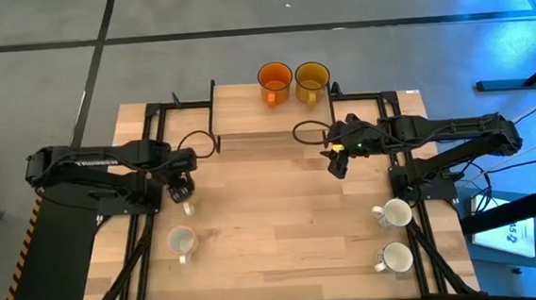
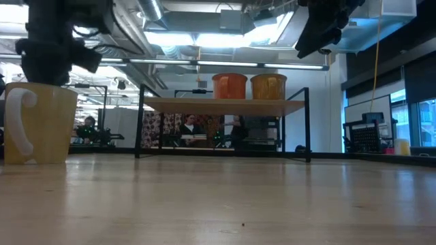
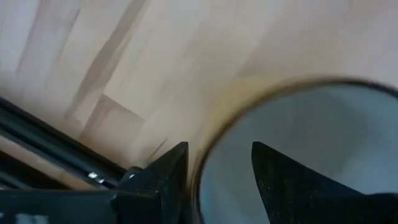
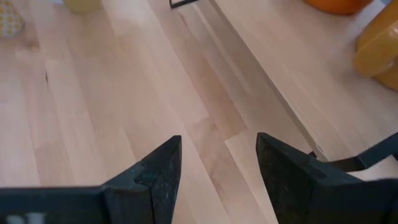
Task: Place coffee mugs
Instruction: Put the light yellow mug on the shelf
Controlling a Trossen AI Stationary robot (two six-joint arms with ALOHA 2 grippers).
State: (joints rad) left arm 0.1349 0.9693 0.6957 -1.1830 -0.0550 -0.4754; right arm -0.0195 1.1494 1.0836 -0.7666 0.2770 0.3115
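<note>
My left gripper (image 1: pixel 184 187) is open at the table's left, low over a cream mug (image 1: pixel 190 208). In the left wrist view its fingers (image 3: pixel 219 180) stand on either side of that mug's wall (image 3: pixel 205 149), one inside and one outside. A second cream mug (image 1: pixel 181 241) stands upright nearer the front edge. The low view shows one cream mug (image 2: pixel 41 122) on the table under my left arm. Two white mugs (image 1: pixel 395 214) (image 1: pixel 396 256) stand at the front right. An orange mug (image 1: pixel 275 81) and an amber mug (image 1: pixel 312 79) stand on the far shelf. My right gripper (image 1: pixel 337 164) is open and empty above the table.
A raised wooden shelf (image 2: pixel 225 103) on a black frame spans the far edge. Two black cable loops stick out from my arms, above the table. Black frame rails (image 1: pixel 412 173) run along both sides of the table. People sit in the room behind the table (image 2: pixel 191 129).
</note>
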